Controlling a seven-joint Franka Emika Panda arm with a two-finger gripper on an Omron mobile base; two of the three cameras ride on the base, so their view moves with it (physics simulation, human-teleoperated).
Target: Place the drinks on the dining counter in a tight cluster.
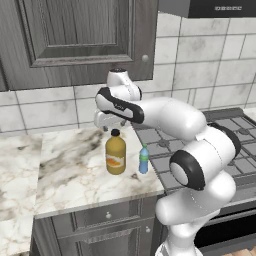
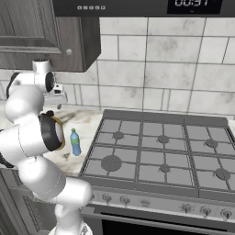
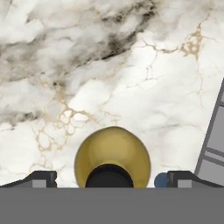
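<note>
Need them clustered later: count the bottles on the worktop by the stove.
2. The amber bottle stands under the open tool; the small light-blue bottle stands beside it, nearer the stove. The arm may hide others.

White glossy arm with dark joint bands

The arm is built of fat, rounded white shells with a smooth sheen, each segment swelling like a bulb and pinching in where it meets the next. Black rings mark the joints; one broad dark band wraps the elbow, circling a pale grey disc-shaped cap. Nearer the wrist a black collar carries faint light lettering, too small to read. The topmost link ends in a short white cylinder with a dark flat top. The claw shows two small dark grey finger tips, blocky and square-edged, with lighter grey faces.
</note>
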